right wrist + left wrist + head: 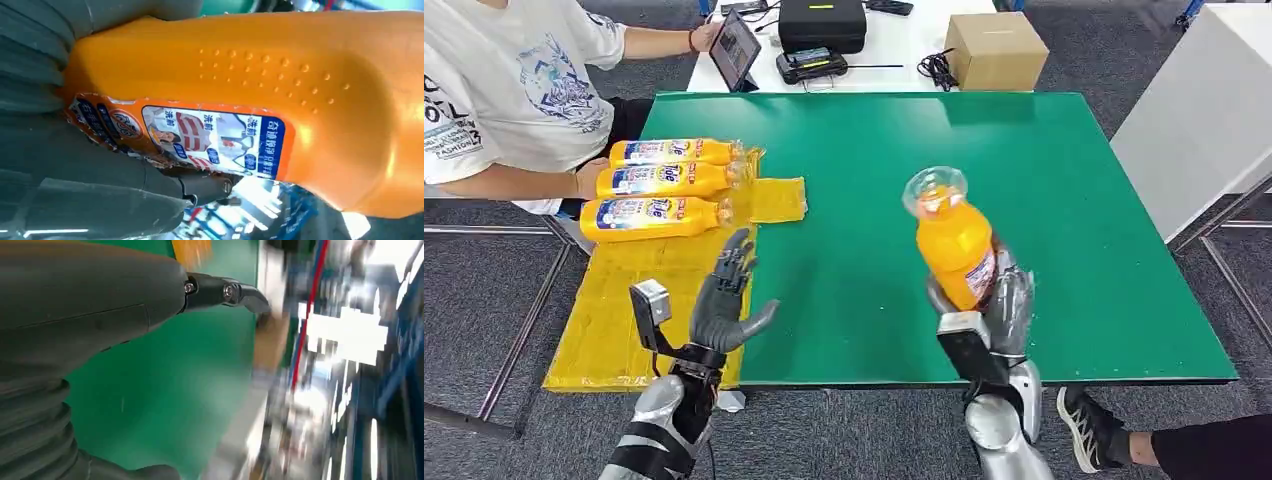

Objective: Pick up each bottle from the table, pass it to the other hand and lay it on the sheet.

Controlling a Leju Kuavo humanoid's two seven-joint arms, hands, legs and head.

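A green-topped desk (1064,200) carries a crinkled yellow plastic sheet (624,310) with three orange bottles (659,185) lying side by side. The right hand (994,300) grasps another orange plastic bottle (954,245) upright above the desk; the left hand (724,295) hovers released, fingers spread.

One orange bottle (954,245) stands upright above the table; three bottles (660,185) lie on the yellow sheet (609,320).

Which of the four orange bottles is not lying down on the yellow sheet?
The bottle held up by the right hand over the green table; the other three lie side by side on the yellow sheet.
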